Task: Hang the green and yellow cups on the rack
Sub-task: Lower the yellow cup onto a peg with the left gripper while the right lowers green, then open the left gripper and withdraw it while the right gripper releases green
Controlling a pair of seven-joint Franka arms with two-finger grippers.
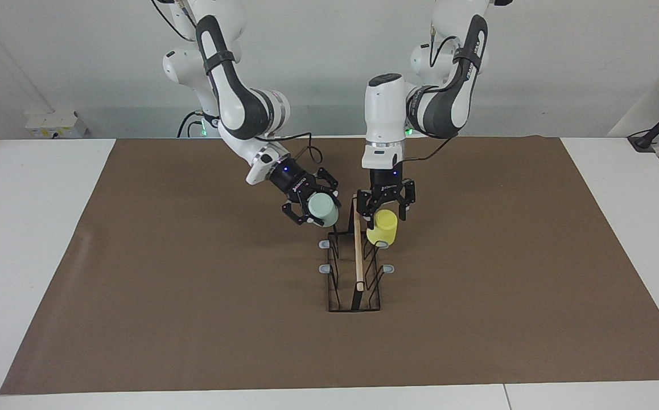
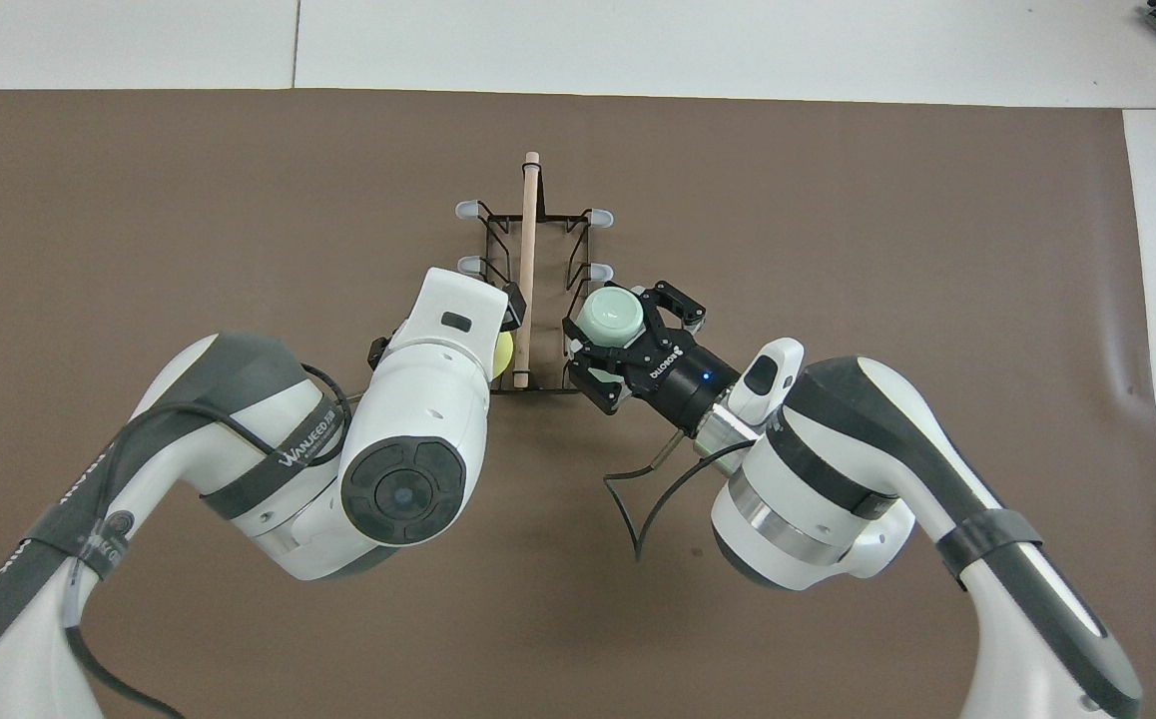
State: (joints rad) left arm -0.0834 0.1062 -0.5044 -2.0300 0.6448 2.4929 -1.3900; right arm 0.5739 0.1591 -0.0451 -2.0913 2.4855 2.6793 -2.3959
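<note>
Facing view: left gripper (image 1: 385, 213) jaws spread above yellow cup (image 1: 382, 226) sitting on rack (image 1: 355, 267); right gripper (image 1: 317, 208) clamps green cup (image 1: 322, 209), which I judge needs pegging next.

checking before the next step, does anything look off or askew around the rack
Nothing stands out. The rack stands upright on the mat, the yellow cup sits on a peg below the open left gripper, and the right gripper holds the green cup beside the rack.
</note>
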